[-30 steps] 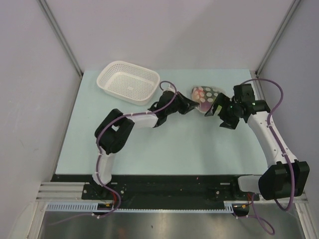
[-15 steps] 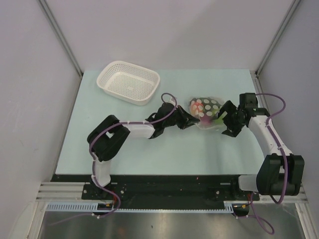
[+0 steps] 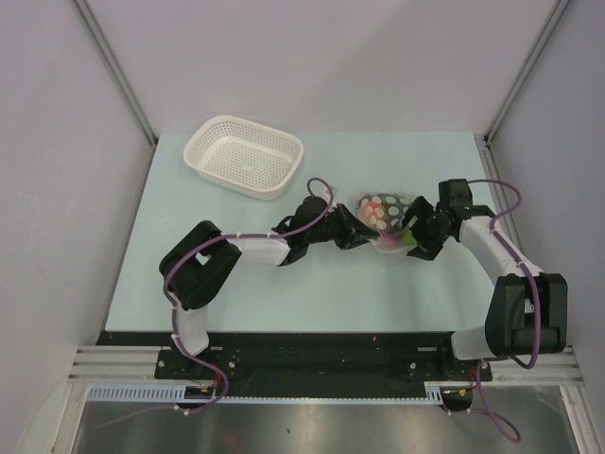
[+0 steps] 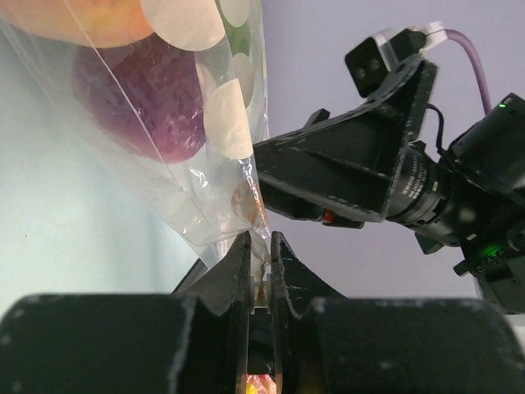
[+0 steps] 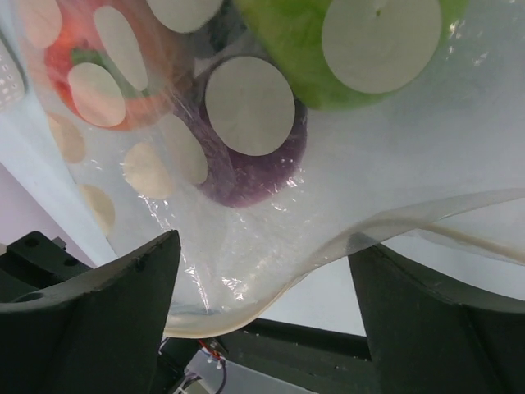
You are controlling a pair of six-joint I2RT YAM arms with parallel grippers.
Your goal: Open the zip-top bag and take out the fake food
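Bag (image 3: pixel 386 214): clear crinkly plastic with white dots, held up by its edge in the left gripper, about 3 o'clock from centre in the top view. Seal possibly still closed; edge poorly seen. Inside, packed together: green ball (image 5: pixel 287 33), purple piece (image 5: pixel 256 177), orange-red fruit (image 5: pixel 59 56).

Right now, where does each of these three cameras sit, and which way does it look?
Top: fixed above and behind the arms, looking down on the table, basket and bag; both arms show.
Left wrist: rides the left arm, looking along the left tool, pinched on the bag's edge; the right arm shows beyond.
Right wrist: rides the right arm, looking at the bag through the wide-open right tool.
Shared: both wrist views show the purple piece inside the bag.
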